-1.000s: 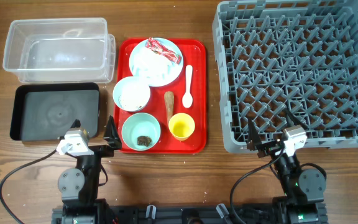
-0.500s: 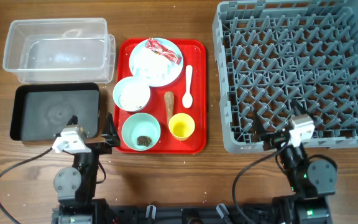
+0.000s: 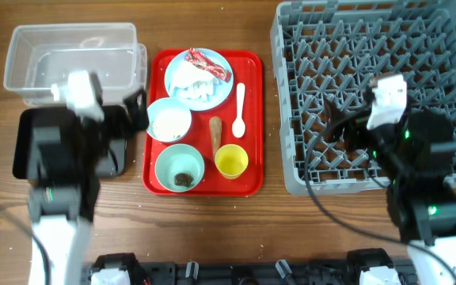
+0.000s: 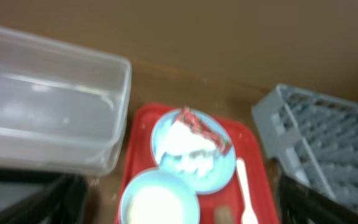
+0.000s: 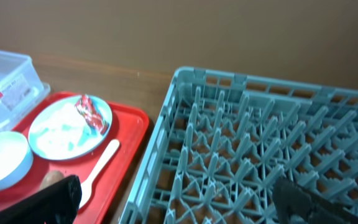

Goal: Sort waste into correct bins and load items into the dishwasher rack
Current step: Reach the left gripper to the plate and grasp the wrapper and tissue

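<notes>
Left tool [image 3: 138, 111]: located over the right end of the black tray [image 3: 115, 158], just beside the left edge of the flat red tray [image 3: 253, 170]. Fingers [image 4: 33, 199] spread wide, one at each lower corner of the blurred left wrist view. Holds nothing.

Right tool [image 3: 340, 123]: located over the front-left area of the dishwasher rack [image 3: 370, 47]. Fingers spread wide in the right wrist view. Holds nothing. Contact with the pegs: none.

Layout on the surface [image 3: 212, 229]:
- Far left: clear tub [image 3: 22, 79], with the black tray directly in front of it.
- Centre: flat red tray, carrying all waste and all items.
- Right: dishwasher rack, apart from the red tray.

Contents of the red tray:
- Far end: pale-blue plate [image 3: 216, 93], carrying the red-and-white wrapper [image 3: 210, 65] and the crumpled white tissue [image 3: 187, 79].
- Left, just in front of the plate: pale-blue bowl [image 3: 169, 139], with white rice grains [image 3: 169, 120] inside.
- Near left corner: mint-green bowl [image 3: 172, 157], with the dark-brown lump [image 3: 184, 179] inside.
- Just beside the mint-green bowl, to its right: yellow cup [image 3: 231, 161], upright.
- Just behind the cup: brown cone-shaped piece [image 3: 215, 134], lying flat.
- Right of the cone: white plastic spoon [image 3: 239, 111], lying lengthwise, scoop end toward the near side.
</notes>
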`<state>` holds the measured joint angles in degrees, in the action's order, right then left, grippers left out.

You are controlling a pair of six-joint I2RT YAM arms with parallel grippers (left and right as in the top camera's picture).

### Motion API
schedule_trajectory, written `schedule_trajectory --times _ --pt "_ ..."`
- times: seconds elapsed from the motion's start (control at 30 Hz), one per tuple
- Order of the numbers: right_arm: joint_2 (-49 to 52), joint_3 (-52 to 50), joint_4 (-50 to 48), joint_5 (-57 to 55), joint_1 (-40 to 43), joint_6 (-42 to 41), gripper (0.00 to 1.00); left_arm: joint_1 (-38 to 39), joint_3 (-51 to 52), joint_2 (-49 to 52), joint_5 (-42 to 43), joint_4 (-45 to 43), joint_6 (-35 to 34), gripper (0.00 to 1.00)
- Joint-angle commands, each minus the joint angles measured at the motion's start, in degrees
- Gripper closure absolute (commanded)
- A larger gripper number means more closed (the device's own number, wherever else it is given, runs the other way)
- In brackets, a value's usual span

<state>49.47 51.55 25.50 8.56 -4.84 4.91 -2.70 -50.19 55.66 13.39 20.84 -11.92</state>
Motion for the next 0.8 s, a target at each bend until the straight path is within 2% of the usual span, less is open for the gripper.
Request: schedule_trajectory --times 0.0,0.2,0.3,0.37,0.43,0.57,0.6,0.67,0.77 --pt "6.2 8.1 6.4 0.9 -0.2 1.2 0.0 0.8 -16.9 15.0 4.1 10.3 -1.3 0.0" --pt "20.1 21.3 23.6 4.7 -0.2 1.1 0.0 7.3 -52.8 46.6 -0.5 35.0 0.0 0.0" --pt "24.2 23.1 26.7 4.6 -0.2 1.1 0.0 11.2 -65.9 58.5 -0.6 39.4 4.7 0.0" --pt "27.4 23.0 26.4 5.7 -0.2 0.6 0.0 13.3 -67.4 63.8 -0.2 35.0 6.5 0.0" --pt "29.6 23.0 27.1 6.2 -0.2 0.1 0.0 14.7 -67.3 66.6 2.8 34.3 6.1 0.0" --pt "32.3 23.0 27.7 6.2 -0.2 -1.1 0.01 17.1 -67.2 71.6 3.5 31.1 4.5 0.0" --pt "32.6 23.0 27.7 6.2 -0.2 -1.2 0.0 17.6 -67.1 72.7 2.4 30.5 1.2 0.0" --pt "33.0 23.0 27.7 6.2 -0.2 -2.1 0.0 18.9 -67.1 75.8 -3.9 29.6 -10.3 0.0" --pt "33.0 23.0 27.9 6.2 -0.2 -2.1 0.0 20.2 -67.1 80.2 -7.8 27.6 -16.6 0.0"
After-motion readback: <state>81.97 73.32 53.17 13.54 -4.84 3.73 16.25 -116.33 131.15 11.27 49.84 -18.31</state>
